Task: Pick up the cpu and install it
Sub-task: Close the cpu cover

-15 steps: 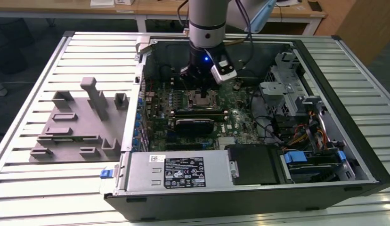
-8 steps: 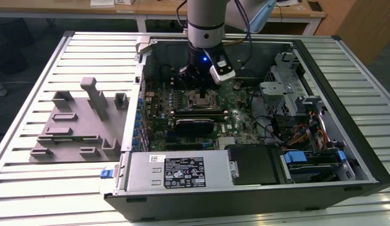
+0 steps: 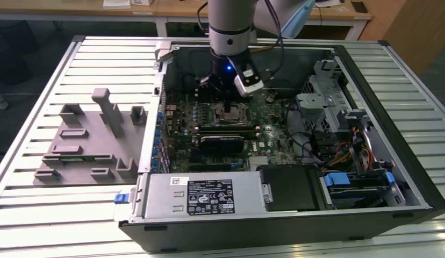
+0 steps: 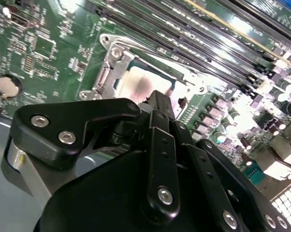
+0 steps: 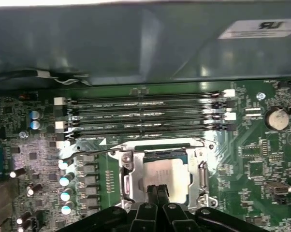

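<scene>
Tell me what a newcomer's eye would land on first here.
The gripper hanging inside the open computer case, mid exterior view, grabs the eye first. In the first wrist view it hovers right over the silvery cpu lying in the socket frame beside the memory slots. A grey fixture block sits on the slatted table at the exterior view's left of the case.

The cpu (image 5: 167, 172) lies in the socket frame (image 5: 202, 177), beside the memory slots (image 5: 140, 114).
</scene>
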### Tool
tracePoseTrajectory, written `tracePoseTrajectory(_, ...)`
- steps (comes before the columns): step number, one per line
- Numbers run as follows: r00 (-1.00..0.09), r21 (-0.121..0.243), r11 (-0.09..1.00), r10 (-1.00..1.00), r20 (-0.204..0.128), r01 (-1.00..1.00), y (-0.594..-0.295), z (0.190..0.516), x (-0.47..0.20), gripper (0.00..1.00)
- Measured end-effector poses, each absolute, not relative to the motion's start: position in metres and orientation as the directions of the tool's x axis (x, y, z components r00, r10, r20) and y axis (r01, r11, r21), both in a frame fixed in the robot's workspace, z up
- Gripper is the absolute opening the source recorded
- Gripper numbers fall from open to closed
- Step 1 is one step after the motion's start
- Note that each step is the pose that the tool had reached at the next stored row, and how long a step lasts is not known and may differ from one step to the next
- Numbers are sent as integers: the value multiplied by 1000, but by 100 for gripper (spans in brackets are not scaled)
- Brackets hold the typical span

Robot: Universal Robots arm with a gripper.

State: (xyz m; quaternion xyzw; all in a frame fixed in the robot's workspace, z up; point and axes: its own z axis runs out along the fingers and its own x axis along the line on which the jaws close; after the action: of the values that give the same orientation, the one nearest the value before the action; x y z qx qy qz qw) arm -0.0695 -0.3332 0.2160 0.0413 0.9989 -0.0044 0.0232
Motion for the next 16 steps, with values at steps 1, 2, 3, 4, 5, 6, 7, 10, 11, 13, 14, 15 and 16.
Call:
tracePoseTrajectory(1, -996, -7, 997, 82, -47, 83, -333, 216, -71, 11)
tracePoseTrajectory(2, -996, -7, 997, 82, -47, 83, -333, 215, -73, 11)
tracePoseTrajectory(3, -996, -7, 997, 82, -47, 83, -333, 214, -75, 11)
tracePoseTrajectory(4, -996, -7, 997, 82, -47, 83, -333, 213, -76, 11)
tracePoseTrajectory(5, -996, -7, 997, 82, -47, 83, -333, 213, -78, 11)
tracePoseTrajectory(6, -996, -7, 997, 82, -47, 83, -333, 212, -79, 11)
tracePoseTrajectory(7, -996, -7, 997, 82, -47, 83, -333, 211, -80, 11)
tracePoseTrajectory(10, -995, -7, 997, 82, -47, 83, -333, 208, -82, 11)
tracePoseTrajectory(11, -996, -7, 997, 82, -47, 83, -333, 207, -82, 11)
tracePoseTrajectory(13, -996, -7, 997, 82, -47, 83, -333, 206, -83, 11)
tracePoseTrajectory(14, -996, -7, 997, 82, -47, 83, -333, 205, -84, 11)
tracePoseTrajectory(15, -996, -7, 997, 82, -47, 83, -333, 205, -84, 11)
tracePoseTrajectory(16, -996, -7, 997, 82, -47, 83, -333, 204, -85, 11)
